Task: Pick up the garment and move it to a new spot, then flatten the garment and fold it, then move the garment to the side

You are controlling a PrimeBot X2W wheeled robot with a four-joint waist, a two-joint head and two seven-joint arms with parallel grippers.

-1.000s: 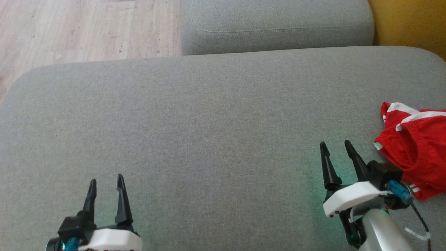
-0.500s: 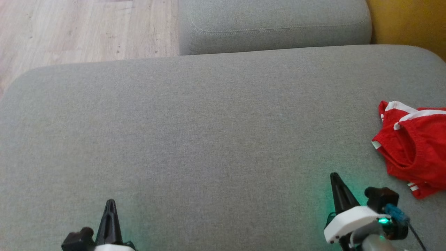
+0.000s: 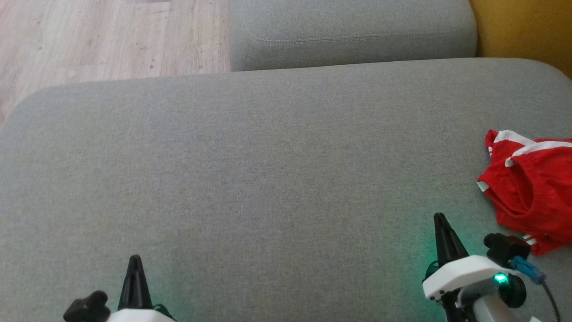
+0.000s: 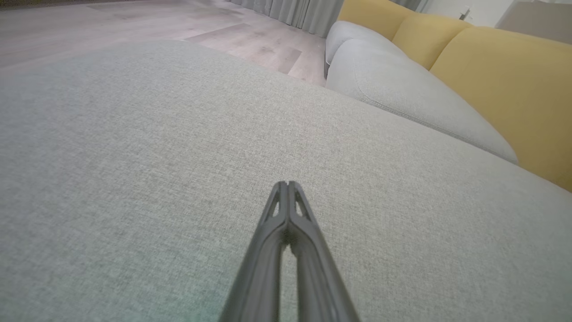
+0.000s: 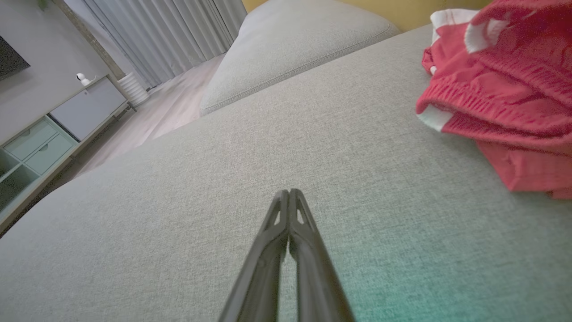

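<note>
Lying crumpled at the right edge of the head view, the red garment (image 3: 532,192) rests on the large grey sofa cushion (image 3: 268,156) and is partly cut off by the frame border. White stripes run along its upper folds. A ribbed elastic band is visible in the right wrist view, where the garment (image 5: 505,89) occupies the upper right. It may be a pair of sports shorts, though the bunched cloth makes this uncertain.

The right claw (image 3: 440,218) stands at the lower right of the head view, its two dark fingers pressed together into a single point and holding nothing. It is near the garment's lower left corner but apart from it. A green lamp (image 3: 500,278) glows on the white wrist housing and tints the cushion fabric beside it. In the right wrist view this claw (image 5: 289,192) shows both fingertips touching, with grey cushion beyond them.

The left claw (image 3: 134,260) sits at the lower left of the head view, likewise closed tight and empty. In the left wrist view this claw (image 4: 286,183) shows its fingertips meeting over plain grey fabric.

A second grey cushion (image 3: 348,31) lies at the top centre of the head view, pale wooden floor (image 3: 89,40) at the upper left, and a yellow backrest (image 3: 523,27) at the upper right. Grey curtains (image 5: 170,31) and a low cabinet (image 5: 53,129) appear at the upper left of the right wrist view.
</note>
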